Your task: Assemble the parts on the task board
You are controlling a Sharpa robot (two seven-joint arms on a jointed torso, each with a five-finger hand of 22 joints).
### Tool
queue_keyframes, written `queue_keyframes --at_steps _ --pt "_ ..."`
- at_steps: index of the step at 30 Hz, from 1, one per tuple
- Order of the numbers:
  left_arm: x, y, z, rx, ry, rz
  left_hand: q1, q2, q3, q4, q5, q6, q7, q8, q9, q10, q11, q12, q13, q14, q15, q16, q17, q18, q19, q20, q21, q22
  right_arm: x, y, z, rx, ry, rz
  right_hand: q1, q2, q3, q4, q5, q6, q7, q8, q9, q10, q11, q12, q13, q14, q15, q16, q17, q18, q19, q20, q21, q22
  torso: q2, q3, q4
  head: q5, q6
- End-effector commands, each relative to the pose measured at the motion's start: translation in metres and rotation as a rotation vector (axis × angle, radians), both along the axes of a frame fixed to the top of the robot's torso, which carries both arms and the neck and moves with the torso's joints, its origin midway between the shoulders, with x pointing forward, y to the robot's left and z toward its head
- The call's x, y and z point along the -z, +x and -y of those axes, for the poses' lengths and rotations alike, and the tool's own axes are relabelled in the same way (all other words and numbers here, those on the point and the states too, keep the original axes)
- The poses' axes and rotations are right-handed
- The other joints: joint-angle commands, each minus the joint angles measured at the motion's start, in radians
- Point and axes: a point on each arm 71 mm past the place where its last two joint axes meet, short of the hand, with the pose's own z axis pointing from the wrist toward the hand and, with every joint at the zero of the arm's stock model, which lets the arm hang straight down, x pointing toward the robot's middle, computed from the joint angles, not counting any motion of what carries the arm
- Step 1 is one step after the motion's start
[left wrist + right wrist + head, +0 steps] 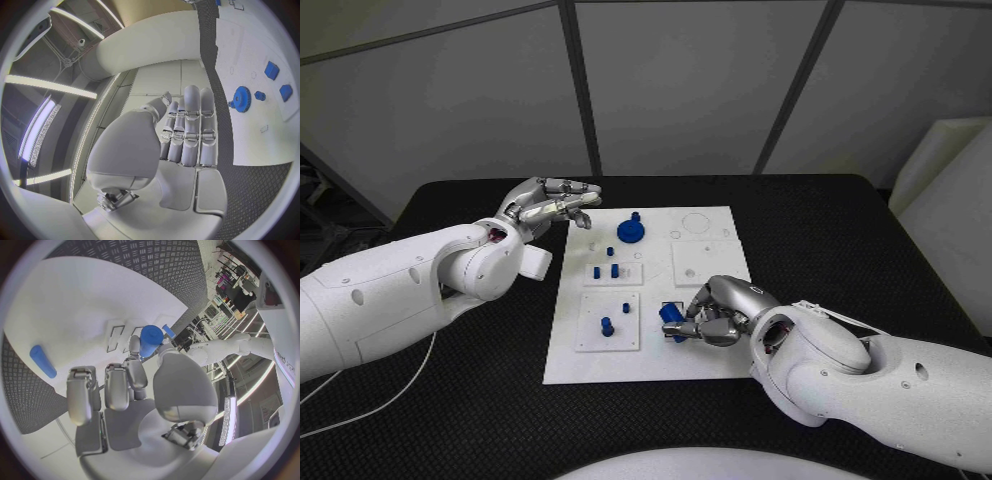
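I see a black table, grey wall panels behind the table, white cable on its near-left part.

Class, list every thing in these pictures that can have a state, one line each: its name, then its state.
Left hand: empty, hovering at the far left edge of the task board.
Right hand: gripping a blue part.
Task board: flat on the black table.
Blue gear: lying on the board at its far end.
Blue pegs: standing in the board.
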Motion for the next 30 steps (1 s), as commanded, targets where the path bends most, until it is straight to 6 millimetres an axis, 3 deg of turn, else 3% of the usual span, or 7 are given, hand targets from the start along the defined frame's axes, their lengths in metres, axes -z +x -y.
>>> queue_keyframes --at_steps 1,6,10,13,26,30 --pt "-0.001 0.0 0.001 0.009 -0.008 0.002 -0.004 0.005 -0.006 0.001 -0.005 0.0 0.0 -0.003 0.001 -0.004 0.003 -0.005 0.001 0.001 0.005 -0.003 -0.002 -0.013 0.007 -0.002 -0.002 -0.001 -0.001 0.0 -0.001 -0.024 0.017 0.001 -0.018 -0.001 -0.012 0.001 0.0 0.009 0.001 -0.006 0.001 0.007 0.0 0.003 0.001 0.047 -0.006 0.007 0.001 -0.007 0.107 -0.007 0.003 0.263 0.0 -0.0004 -0.0012 0.002 0.002" --pt "-0.001 0.0 0.0 0.008 -0.007 0.002 -0.004 0.005 -0.006 0.001 -0.005 0.0 0.0 -0.003 0.001 -0.004 0.003 -0.005 0.001 0.001 0.005 -0.003 -0.002 -0.013 0.007 -0.002 -0.002 -0.001 0.0 0.002 0.003 -0.007 0.009 0.01 -0.025 -0.002 -0.016 0.001 0.0 0.01 0.001 -0.007 0.002 0.007 0.0 0.002 0.001 0.047 -0.006 0.007 0.001 -0.007 0.107 -0.007 0.003 0.263 0.001 -0.0001 -0.001 0.001 0.003" --pt "-0.001 0.0 0.0 0.008 -0.007 0.002 -0.004 0.005 -0.006 0.001 -0.005 0.0 0.0 -0.003 0.001 -0.004 0.003 -0.005 0.001 0.001 0.005 -0.003 -0.002 -0.013 0.007 -0.002 -0.002 -0.001 0.001 0.004 0.007 0.017 -0.006 0.022 -0.006 0.037 -0.003 -0.004 0.045 0.014 -0.001 -0.013 0.009 0.008 -0.001 0.002 0.003 0.047 -0.007 0.007 0.002 -0.007 0.107 -0.008 0.003 0.263 0.001 0.0 -0.0004 -0.001 0.004" --pt "-0.001 0.0 0.0 0.008 -0.007 0.002 -0.004 0.005 -0.006 0.001 -0.005 0.0 0.0 -0.003 0.001 -0.004 0.003 -0.005 0.001 0.001 0.005 -0.003 -0.002 -0.013 0.007 -0.002 -0.002 -0.001 0.002 0.006 0.008 0.025 -0.013 0.025 0.004 0.045 -0.003 -0.005 0.066 0.015 -0.001 -0.016 0.012 0.008 -0.002 0.001 0.004 0.047 -0.007 0.007 0.003 -0.007 0.107 -0.008 0.003 0.263 0.001 0.0 -0.0004 -0.001 0.004" --pt "-0.001 0.0 0.0 0.009 -0.007 0.0 -0.004 0.006 -0.006 0.001 -0.005 0.0 -0.001 -0.003 0.001 -0.004 0.003 -0.005 0.001 0.001 0.005 -0.003 -0.002 -0.013 0.008 -0.002 -0.002 -0.001 0.006 0.01 0.006 0.037 -0.038 0.008 -0.016 0.038 -0.024 0.001 0.067 0.016 0.0 -0.023 0.018 0.006 0.0 -0.005 0.001 0.046 -0.007 0.005 -0.001 -0.007 0.107 -0.007 0.003 0.263 0.002 -0.0003 0.0001 -0.004 0.002" --pt "-0.001 0.0 0.0 0.009 -0.006 -0.002 -0.004 0.006 -0.006 0.001 -0.005 0.0 -0.001 -0.003 0.001 -0.004 0.003 -0.005 0.001 0.001 0.005 -0.003 -0.002 -0.013 0.008 -0.002 -0.002 -0.001 0.007 0.011 0.003 0.034 -0.033 0.008 -0.082 0.018 -0.064 0.002 0.003 0.02 0.002 -0.031 0.026 0.005 0.001 -0.009 0.0 0.046 -0.006 0.002 -0.003 -0.007 0.107 -0.006 0.003 0.263 0.001 -0.0003 -0.0007 -0.004 0.001"
